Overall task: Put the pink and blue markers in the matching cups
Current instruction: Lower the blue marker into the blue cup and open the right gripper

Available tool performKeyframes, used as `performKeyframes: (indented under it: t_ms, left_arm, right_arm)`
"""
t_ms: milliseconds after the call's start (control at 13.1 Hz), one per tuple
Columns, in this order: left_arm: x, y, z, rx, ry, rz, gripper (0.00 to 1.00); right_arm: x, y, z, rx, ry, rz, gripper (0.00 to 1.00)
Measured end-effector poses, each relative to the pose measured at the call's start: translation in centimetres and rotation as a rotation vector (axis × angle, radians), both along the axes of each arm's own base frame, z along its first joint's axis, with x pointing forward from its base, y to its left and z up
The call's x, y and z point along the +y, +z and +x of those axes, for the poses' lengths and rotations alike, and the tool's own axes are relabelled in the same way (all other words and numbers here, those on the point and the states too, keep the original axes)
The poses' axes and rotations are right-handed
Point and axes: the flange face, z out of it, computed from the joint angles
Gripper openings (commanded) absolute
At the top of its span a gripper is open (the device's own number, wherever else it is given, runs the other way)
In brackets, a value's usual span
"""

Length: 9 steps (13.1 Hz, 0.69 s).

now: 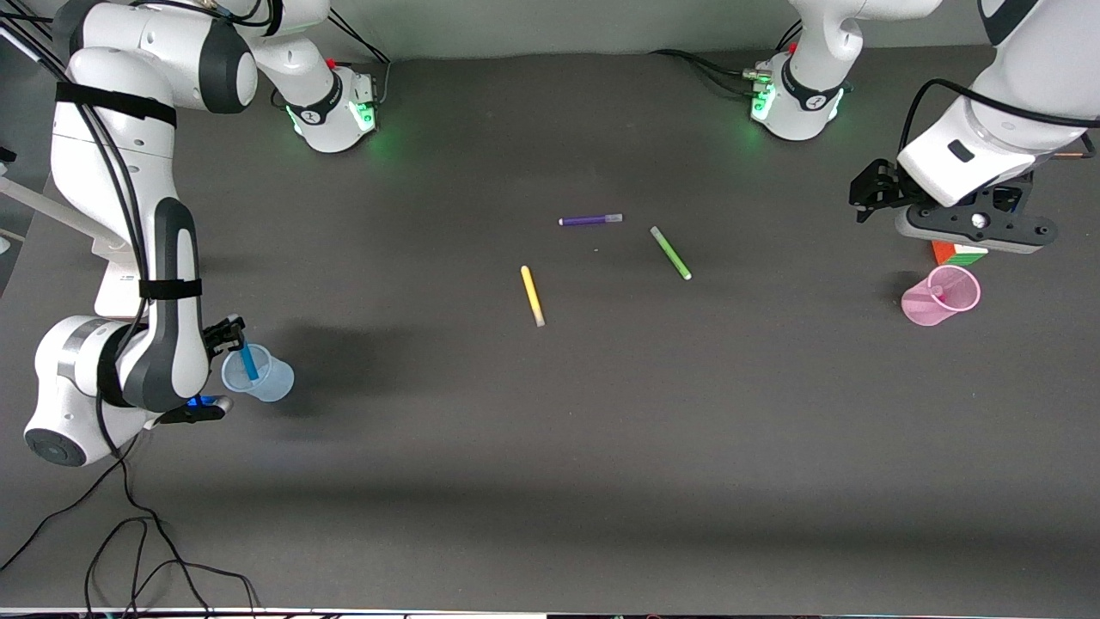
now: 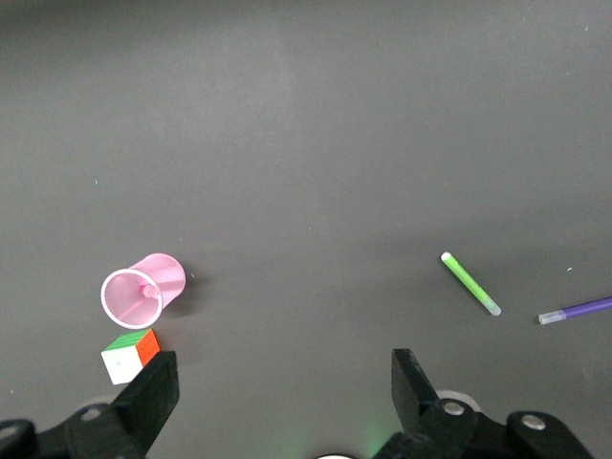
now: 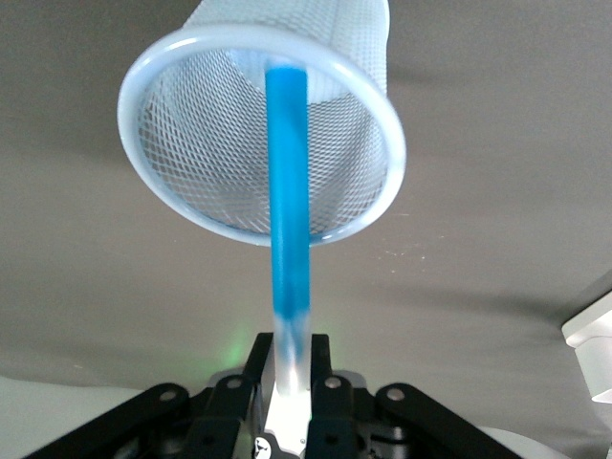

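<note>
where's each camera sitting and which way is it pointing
Front view: high across the table, facing both arms' bases; shows the right claw over the blue cup and the left claw above the pink cup.
Left wrist view: on the left arm's wrist, looking down past its open fingers at the pink cup and green pen.
Right wrist view: on the right wrist, looking along the blue marker into the blue cup.
Shared: front and left wrist views both show the pink cup and green pen.

No legible text, label, brand, number or sign found on any marker, cup, arm or the desk surface.
</note>
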Motion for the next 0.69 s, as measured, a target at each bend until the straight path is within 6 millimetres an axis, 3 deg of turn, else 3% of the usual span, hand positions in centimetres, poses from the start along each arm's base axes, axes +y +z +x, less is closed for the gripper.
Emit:
performKeyframes:
  t_ms: [383, 536, 689]
  left_arm:
    - [1.0, -0.1, 1.2, 0.006, -0.068, -0.003, 0.99]
    - [1.2, -0.1, 1.3, 0.005, -0.076, -0.004, 0.99]
    - [1.3, -0.5, 1.5, 0.013, -0.075, -0.003, 0.99]
  right_arm:
    - [0.1, 0.5, 0.4, -0.016, 0.006, -0.002, 1.0]
    - [0.3, 2.2, 1.3, -0.054, 0.015, -0.005, 1.0]
    - [0.4, 5.5, 2.1, -0.115, 0.022, -0.005, 1.0]
